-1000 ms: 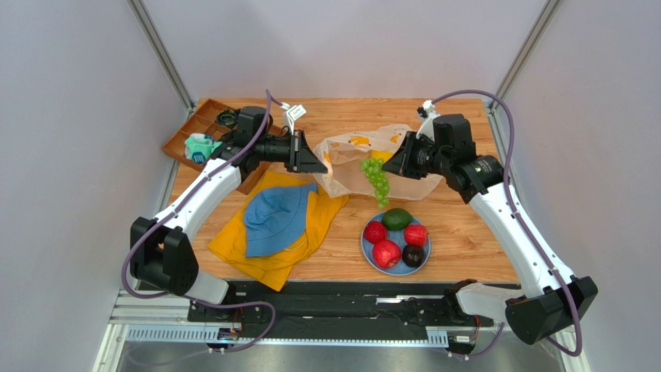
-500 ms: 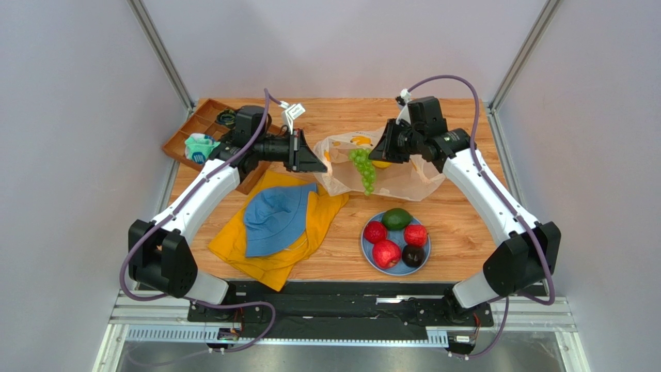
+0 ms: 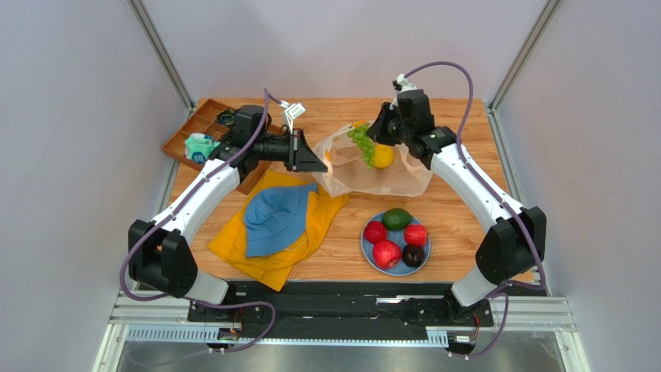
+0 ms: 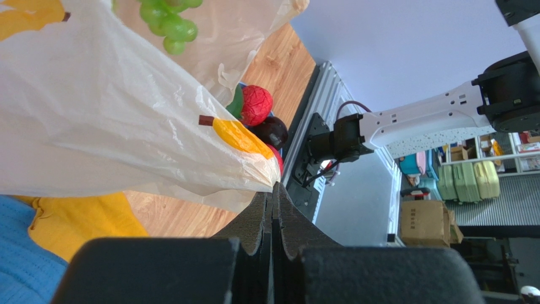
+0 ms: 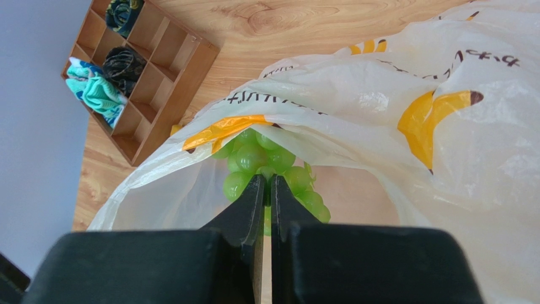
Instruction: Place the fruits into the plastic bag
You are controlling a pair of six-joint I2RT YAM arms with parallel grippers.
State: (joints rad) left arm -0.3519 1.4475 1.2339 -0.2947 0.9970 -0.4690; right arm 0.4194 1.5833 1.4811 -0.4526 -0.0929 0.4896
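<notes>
1. Left gripper (image 4: 274, 190): jaws pressed together on the rim of the plastic bag (image 3: 388, 177), which lay mid-table near the far edge.
2. Right gripper (image 5: 266, 183): jaws clamped on the grape bunch (image 3: 361, 143), which hung at the bag's mouth.
3. Lemon (image 3: 382, 156): inside the bag.
4. Blue plate (image 3: 365, 246), toward the near edge: held three red fruits (image 3: 385, 253), a green oval fruit (image 3: 396, 218) and a dark plum (image 3: 413, 256).

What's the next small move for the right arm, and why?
Probably lower the grapes a little deeper into the mouth of the bag before letting go. The right jaws are shut on the bunch, which hangs just at the opening, and the left jaws pinch the bag's edge, holding it open. The lemon already lies inside.
</notes>
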